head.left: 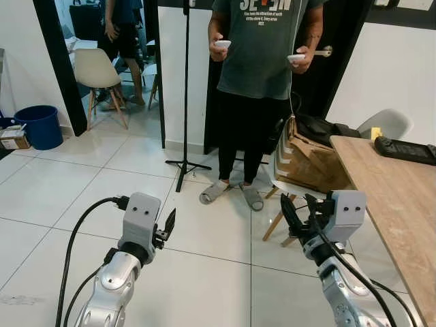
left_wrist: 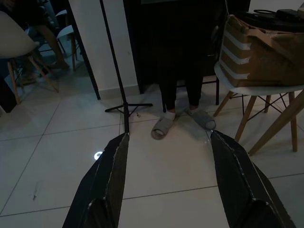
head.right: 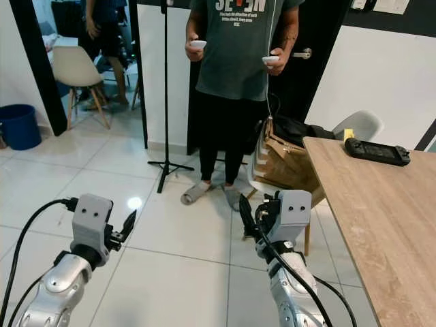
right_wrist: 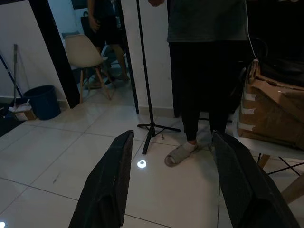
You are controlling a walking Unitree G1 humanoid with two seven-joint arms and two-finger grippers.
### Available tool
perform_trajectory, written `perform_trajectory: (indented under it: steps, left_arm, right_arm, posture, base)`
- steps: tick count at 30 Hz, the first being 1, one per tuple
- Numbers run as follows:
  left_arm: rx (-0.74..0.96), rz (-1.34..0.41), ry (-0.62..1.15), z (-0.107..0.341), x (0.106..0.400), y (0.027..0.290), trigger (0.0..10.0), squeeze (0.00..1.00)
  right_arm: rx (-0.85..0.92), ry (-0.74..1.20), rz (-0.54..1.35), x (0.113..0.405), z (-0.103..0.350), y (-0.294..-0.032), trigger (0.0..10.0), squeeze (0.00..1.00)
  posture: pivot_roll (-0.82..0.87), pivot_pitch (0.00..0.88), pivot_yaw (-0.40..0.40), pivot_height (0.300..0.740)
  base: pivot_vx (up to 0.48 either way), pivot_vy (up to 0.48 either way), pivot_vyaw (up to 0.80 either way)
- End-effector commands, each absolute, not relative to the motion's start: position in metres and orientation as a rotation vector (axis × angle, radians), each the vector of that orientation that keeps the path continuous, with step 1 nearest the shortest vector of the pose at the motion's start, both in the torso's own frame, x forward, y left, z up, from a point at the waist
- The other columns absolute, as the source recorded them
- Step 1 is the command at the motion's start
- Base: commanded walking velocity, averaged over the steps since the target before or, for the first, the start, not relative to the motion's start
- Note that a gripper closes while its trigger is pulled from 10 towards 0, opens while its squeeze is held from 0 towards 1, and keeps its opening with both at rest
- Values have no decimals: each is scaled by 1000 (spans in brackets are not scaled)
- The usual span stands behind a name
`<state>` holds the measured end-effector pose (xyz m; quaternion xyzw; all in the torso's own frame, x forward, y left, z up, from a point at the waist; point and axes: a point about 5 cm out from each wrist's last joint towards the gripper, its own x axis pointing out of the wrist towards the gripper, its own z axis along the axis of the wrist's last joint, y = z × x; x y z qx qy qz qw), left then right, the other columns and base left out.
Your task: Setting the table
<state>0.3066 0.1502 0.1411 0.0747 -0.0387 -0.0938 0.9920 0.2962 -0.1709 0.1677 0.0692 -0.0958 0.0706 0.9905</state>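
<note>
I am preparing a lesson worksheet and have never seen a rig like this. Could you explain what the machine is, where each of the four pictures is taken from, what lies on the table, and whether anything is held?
This is a robot with two silver arms. The two upper pictures come from its head camera, looking forward and down. There the left gripper and right gripper hover over the white tiled floor. The two darker pictures come from wrist cameras looking along each gripper's black fingers, which stand apart, holding nothing. A light wooden table on the right carries a black handheld device. A person in a grey T-shirt stands ahead beside a black stand.
</note>
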Motion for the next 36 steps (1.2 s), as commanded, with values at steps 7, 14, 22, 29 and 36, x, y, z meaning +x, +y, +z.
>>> perform_trajectory:
  steps: [7,14,22,29,36]
  left_arm:
    - [162,-188,-84,140,305,151,10000,0]
    - [182,-166,-79,138,306,154,10000,0]
    - [176,-161,-75,138,307,155,10000,0]
    - [174,-161,-75,138,308,154,10000,0]
    - [174,-162,-75,138,308,153,10000,0]
  right_arm:
    - [131,-185,143,295,166,-170,10000,0]
    - [136,-176,166,292,163,-161,10000,0]
    - [134,-165,184,291,160,-154,10000,0]
    - [123,-160,168,292,159,-155,10000,0]
    - [115,-156,160,291,158,-154,10000,0]
  posture:
    - [40,0,23,740]
    - [40,0,23,740]
    - [36,0,22,740]
    - [33,0,23,740]
    - [32,0,25,740]
  base:
    - [0,0,0]
    - [385,0,0]
    - [480,0,0]
    - [480,0,0]
    - [480,0,0]
